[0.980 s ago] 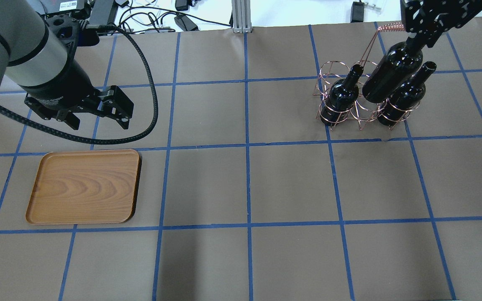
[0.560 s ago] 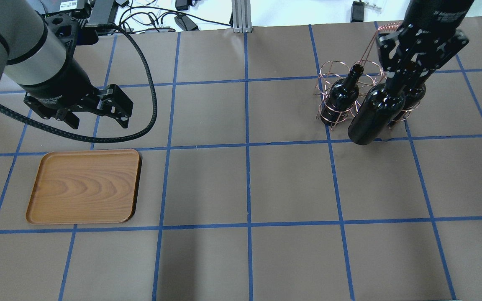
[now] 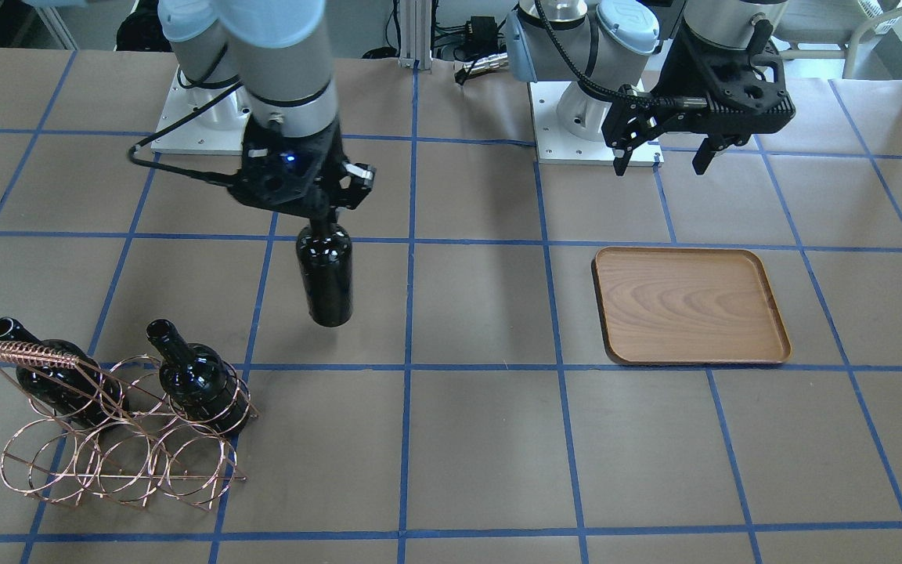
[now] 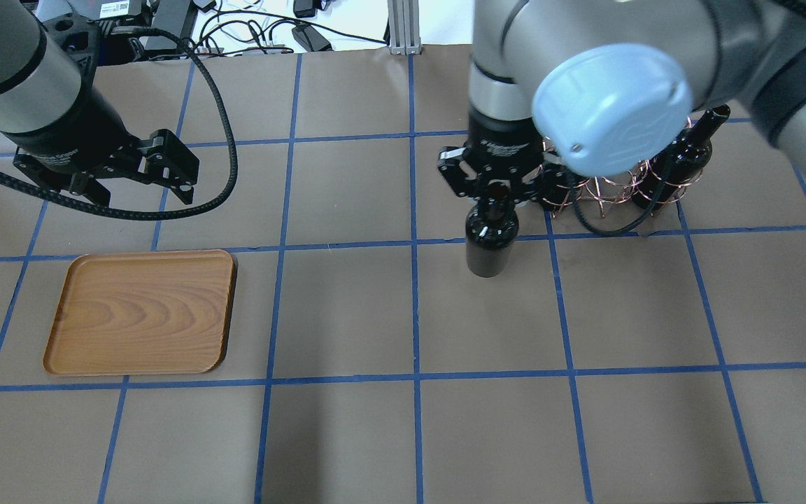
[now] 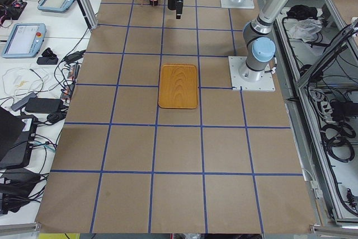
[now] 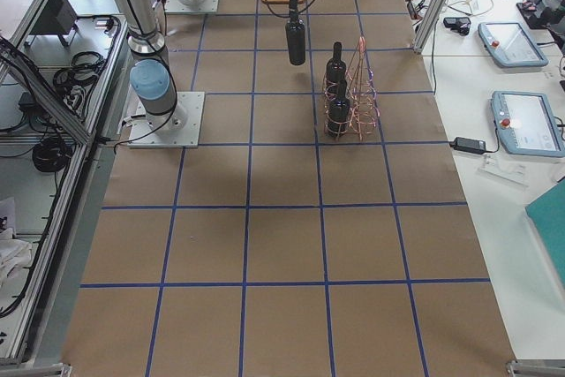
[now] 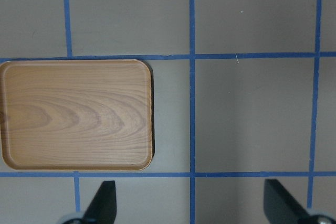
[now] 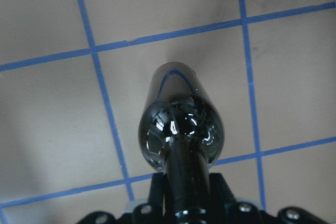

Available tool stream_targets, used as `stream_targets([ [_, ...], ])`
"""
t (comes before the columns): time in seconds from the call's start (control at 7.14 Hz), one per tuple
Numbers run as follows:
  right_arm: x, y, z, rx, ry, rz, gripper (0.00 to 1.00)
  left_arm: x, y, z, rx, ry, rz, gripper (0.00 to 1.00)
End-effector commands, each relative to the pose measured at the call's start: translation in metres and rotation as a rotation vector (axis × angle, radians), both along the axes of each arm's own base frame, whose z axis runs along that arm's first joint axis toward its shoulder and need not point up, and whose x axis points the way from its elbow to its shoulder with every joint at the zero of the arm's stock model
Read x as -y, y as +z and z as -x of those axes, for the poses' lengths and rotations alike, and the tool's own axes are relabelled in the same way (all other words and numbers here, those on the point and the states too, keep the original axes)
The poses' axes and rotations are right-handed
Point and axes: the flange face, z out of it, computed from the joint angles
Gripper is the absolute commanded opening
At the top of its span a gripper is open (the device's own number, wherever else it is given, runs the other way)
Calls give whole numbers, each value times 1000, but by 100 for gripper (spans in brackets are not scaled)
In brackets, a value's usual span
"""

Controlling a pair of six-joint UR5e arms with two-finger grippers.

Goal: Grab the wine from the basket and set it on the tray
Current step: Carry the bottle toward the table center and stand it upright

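My right gripper (image 4: 492,194) is shut on the neck of a dark wine bottle (image 4: 490,239). The bottle hangs upright above the table, left of the copper wire basket (image 4: 602,190). It also shows in the front view (image 3: 326,278) and the right wrist view (image 8: 181,124). Two more bottles (image 3: 55,380) (image 3: 202,382) stand in the basket (image 3: 106,458). The wooden tray (image 4: 140,311) lies empty at the left and also shows in the left wrist view (image 7: 76,114). My left gripper (image 4: 136,196) is open and empty, hovering just beyond the tray.
Blue tape lines grid the brown table. Cables, power bricks and an aluminium post (image 4: 401,28) line the far edge. My right arm's elbow (image 4: 609,105) hides part of the basket in the overhead view. The two arm base plates (image 3: 596,133) sit on the robot's side.
My right gripper has carried the bottle out of the basket and leftward toward the table's middle, and it now hangs more upright. My left gripper has shifted slightly left.
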Motion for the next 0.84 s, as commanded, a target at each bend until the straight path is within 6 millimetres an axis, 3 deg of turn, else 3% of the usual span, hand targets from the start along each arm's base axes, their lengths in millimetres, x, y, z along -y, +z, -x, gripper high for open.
stream_targets([
  [0.0,-67,-15,-92,37,16,-35,10,4,1,-17,5,-20,2,100],
  [0.14,-84,-21,-108,31,48,-47,10,4,2,-23,7,-23,-1,100],
  [0.56,-89,-28,-109,32,55,-51,10,8,4,-45,10,-33,4,100],
  [0.7,-90,-29,-111,30,60,-52,26,7,2,-45,4,-33,-1,100],
])
